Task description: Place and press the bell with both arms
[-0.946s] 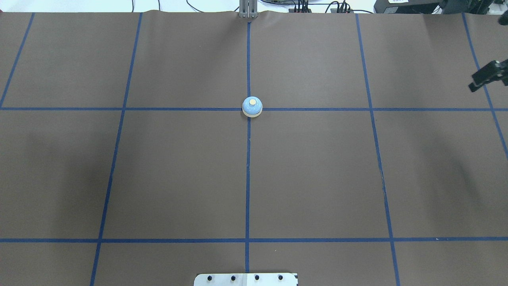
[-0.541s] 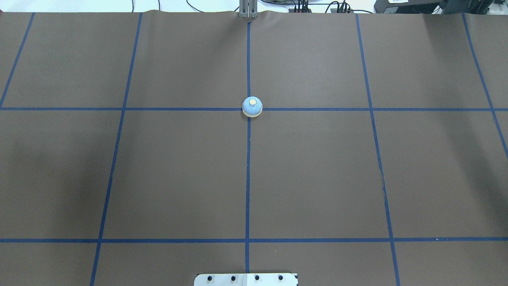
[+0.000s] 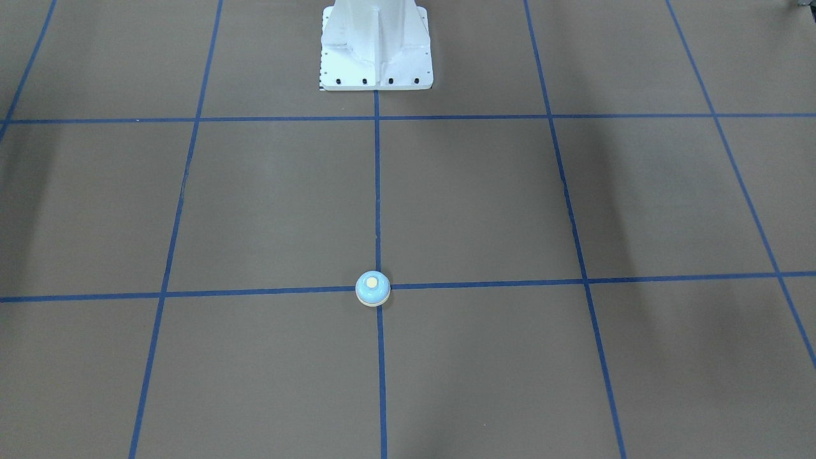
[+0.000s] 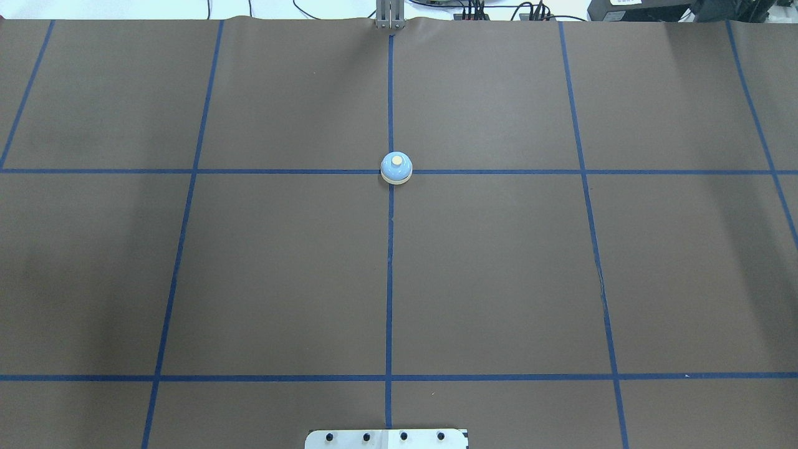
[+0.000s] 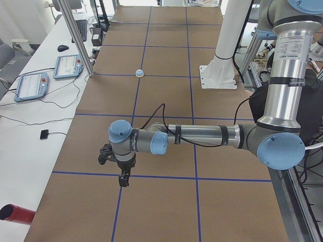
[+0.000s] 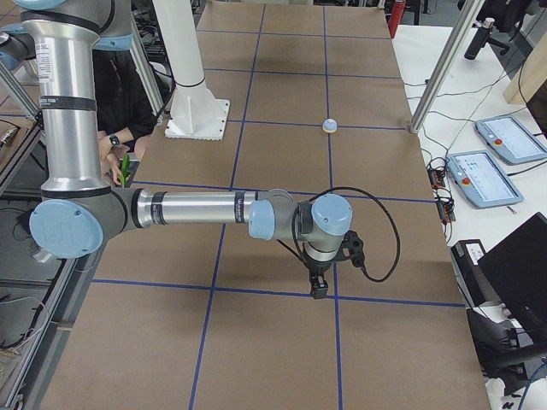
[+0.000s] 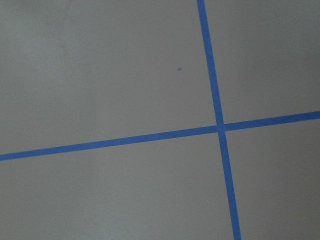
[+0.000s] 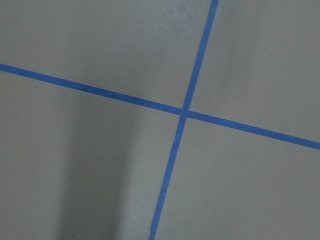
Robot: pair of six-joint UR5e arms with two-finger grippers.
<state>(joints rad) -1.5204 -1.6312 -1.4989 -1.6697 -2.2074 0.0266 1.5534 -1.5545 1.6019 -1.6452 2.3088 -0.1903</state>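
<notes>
The bell [image 4: 396, 168] was light blue with a cream button and cream base. The brown paper table cover [image 4: 499, 262] carried a grid of blue tape lines [image 4: 389, 280]. The pedestal [image 3: 375, 48] was white; the left arm [image 5: 202, 135] and right arm [image 6: 197, 207] were silver with light-blue joint caps

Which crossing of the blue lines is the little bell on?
The bell sits on the crossing along the middle line that is farther from the white pedestal, not the nearer one.
</notes>
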